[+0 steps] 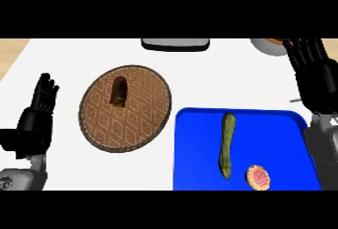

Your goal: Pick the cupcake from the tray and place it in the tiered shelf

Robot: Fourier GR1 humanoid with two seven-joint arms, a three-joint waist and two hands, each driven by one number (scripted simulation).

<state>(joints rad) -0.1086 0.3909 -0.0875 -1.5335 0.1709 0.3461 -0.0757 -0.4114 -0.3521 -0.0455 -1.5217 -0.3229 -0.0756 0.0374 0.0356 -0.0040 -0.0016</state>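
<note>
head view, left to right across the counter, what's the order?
left hand → woven round mat with a brown item on it → blue tray holding a cucumber, then the cupcake → right hand.

Smooth glossy blue tray [198, 147], woven-patterned brown mat [142, 129], plain matt white counter [73, 58]

Only a cucumber [226, 144] lies beside the cupcake [258, 177] on the tray [198, 147].

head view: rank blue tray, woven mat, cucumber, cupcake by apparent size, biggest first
1. Blue tray, though cut off at the lower edge
2. Round woven mat, close behind the tray; the gap between them is not large
3. Cucumber, long and thin
4. Cupcake, clearly smallest
</note>
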